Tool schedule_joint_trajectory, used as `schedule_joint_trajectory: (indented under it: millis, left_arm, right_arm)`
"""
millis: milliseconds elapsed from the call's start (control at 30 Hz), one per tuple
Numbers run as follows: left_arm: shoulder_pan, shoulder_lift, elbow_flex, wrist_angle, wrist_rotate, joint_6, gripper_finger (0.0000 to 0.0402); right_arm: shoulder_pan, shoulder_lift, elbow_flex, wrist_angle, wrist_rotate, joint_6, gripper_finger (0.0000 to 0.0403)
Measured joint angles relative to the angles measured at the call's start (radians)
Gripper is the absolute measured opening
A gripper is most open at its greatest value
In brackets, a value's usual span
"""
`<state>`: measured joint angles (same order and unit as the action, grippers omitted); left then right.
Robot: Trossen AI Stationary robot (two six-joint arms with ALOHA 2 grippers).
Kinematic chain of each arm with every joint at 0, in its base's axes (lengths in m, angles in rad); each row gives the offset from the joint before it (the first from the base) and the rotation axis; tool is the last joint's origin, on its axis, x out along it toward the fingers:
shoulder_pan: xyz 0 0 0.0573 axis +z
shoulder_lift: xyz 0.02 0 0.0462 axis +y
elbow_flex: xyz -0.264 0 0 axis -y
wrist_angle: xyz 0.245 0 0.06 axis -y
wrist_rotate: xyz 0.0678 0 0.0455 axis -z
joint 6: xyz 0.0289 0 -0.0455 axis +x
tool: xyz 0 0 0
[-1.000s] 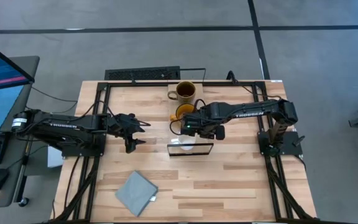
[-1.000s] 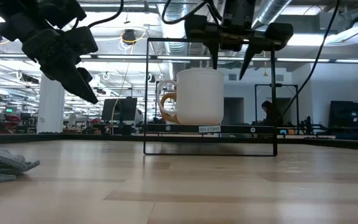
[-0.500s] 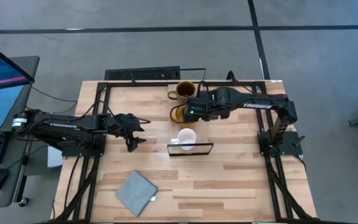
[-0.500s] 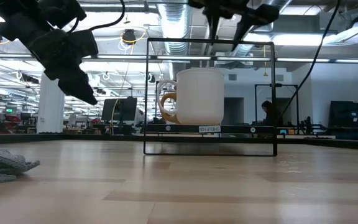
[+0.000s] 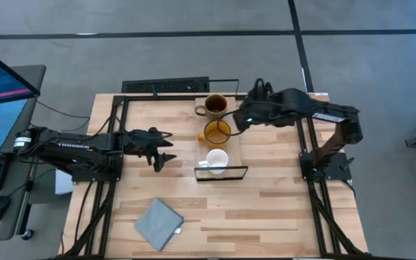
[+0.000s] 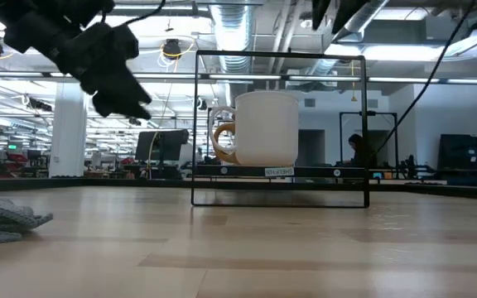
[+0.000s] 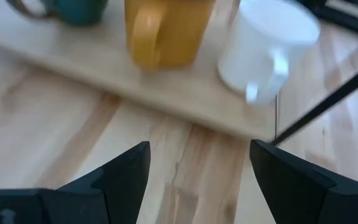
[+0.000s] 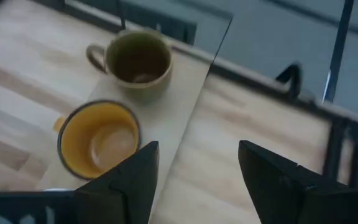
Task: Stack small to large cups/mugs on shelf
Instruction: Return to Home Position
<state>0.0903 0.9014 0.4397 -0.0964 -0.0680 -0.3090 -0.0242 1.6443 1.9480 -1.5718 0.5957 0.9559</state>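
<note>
The left gripper (image 5: 163,148) hangs over the table (image 5: 266,209) just left of the shelf (image 5: 235,148), its jaws spread wide with nothing between them. On the shelf all three mugs stand upright in a row. The dark olive mug (image 5: 215,106) is at the far end, the yellow mug (image 5: 217,132) is in the middle, and the white mug (image 5: 217,159) is at the near end inside the black wire frame (image 5: 222,173). None of them seems to touch its neighbour, though the overhead view is too coarse to be sure. To the right, the right gripper (image 8: 197,174) is raised near the shelf's far end, close by the olive mug. Its jaws are also open and empty.

With every mug placed, the step in hand looks like the return to rest. What remains is for each arm to pull back to its own side. The right arm should stay high enough to clear the olive mug's rim, and the left should keep away from the wire frame.
</note>
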Motion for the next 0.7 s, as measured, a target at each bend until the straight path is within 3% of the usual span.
schedule_joint_trajectory:
  millis: [200, 433, 567, 700]
  left_arm:
    - [0.000, 0.000, 0.000, 0.120, -0.026, 0.000, 0.0267]
    - [0.001, 0.000, 0.000, 0.165, -0.026, -0.072, 0.0267]
    - [0.001, 0.000, 0.000, 0.179, -0.027, -0.077, 0.0267]
    - [0.001, 0.000, 0.000, 0.193, -0.028, -0.070, 0.0267]
  right_arm:
    - [0.000, -0.127, -0.034, 0.002, 0.153, -0.144, 0.0244]
    - [0.000, -0.374, -0.284, 0.051, 0.247, -0.173, 0.0244]
    - [0.000, -0.523, -0.474, 0.257, 0.242, -0.297, 0.0244]
    - [0.000, -0.645, -0.664, 0.507, 0.172, -0.454, 0.0244]
